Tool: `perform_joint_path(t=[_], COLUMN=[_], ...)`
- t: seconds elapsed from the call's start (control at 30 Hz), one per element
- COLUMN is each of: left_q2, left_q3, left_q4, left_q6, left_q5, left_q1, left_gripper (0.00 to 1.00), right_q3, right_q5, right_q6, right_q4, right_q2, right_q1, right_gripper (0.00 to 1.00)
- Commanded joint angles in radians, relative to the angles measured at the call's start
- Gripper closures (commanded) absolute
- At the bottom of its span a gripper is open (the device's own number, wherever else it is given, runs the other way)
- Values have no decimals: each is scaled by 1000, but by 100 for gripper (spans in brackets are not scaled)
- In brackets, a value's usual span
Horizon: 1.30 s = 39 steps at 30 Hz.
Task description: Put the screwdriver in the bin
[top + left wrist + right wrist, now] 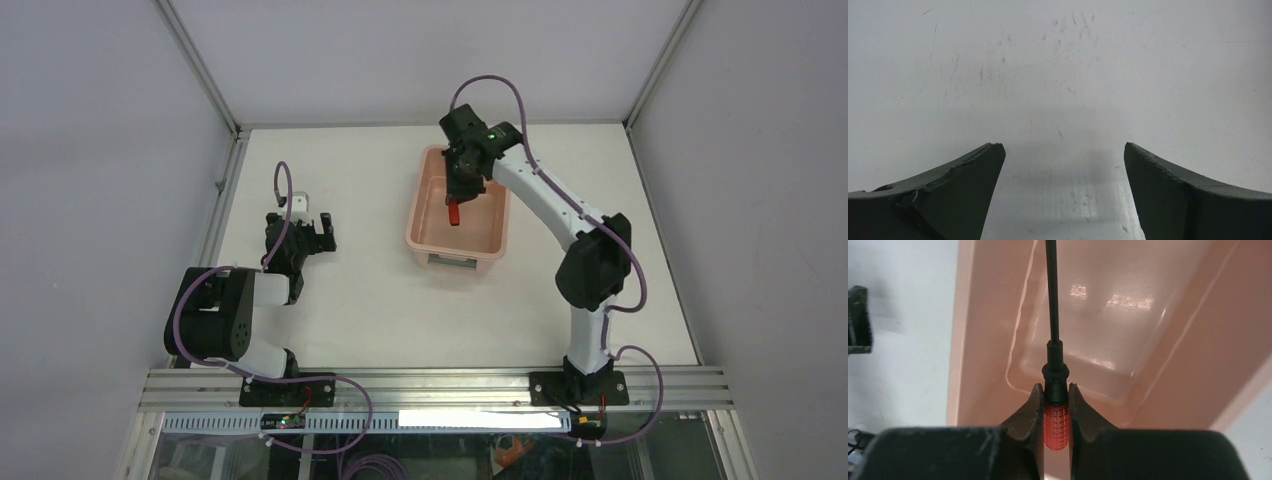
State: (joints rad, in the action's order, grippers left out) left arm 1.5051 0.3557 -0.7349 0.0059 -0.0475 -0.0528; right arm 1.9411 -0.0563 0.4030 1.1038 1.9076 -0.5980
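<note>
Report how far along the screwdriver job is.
Done: the screwdriver is picked up, clamped by its red handle in the right gripper. In hand: it hangs over the bin, shaft pointing to the far side. Left: release it. The left gripper sits open above the table.

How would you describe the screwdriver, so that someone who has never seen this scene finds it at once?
On the white table, look for the pale pink bin toward the far side. The right gripper hangs over it, shut on the screwdriver, whose handle sticks out over the bin. It is the only red thing here: a ribbed red handle with a thin dark shaft.
</note>
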Motion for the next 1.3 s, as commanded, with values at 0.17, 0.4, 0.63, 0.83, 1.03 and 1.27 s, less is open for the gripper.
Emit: perform_joint_path(t=[0.17,0.4,0.63,0.83,1.03,1.27], left_q2=[1,1,1,1,1,1], left_q3=[24,25,25,25,25,25], left_q4=[-75,-75,-75,-75,-75,-75], left_q6=[-20,-20,-20,-20,-20,-20], left_q5=[-2,-2,-2,-2,-2,-2], left_q1=[-9,-9,-9,-9,-9,-9], left_gripper=[1,1,1,1,1,1], right_q3=[-214,-368,-436,-421,-374,-432], right_q5=[-117,-136,-190,-247,-262,-242], right_q6=[54,78,106,95,37,-111], right_q4=[-224,-328,-377,-362,-371,-510], right_q2=[91,126,85,15,-98,-302], right_q1=[-30,-35,-37,-49,-71,-77], right_gripper=[100,99,65,52,42,1])
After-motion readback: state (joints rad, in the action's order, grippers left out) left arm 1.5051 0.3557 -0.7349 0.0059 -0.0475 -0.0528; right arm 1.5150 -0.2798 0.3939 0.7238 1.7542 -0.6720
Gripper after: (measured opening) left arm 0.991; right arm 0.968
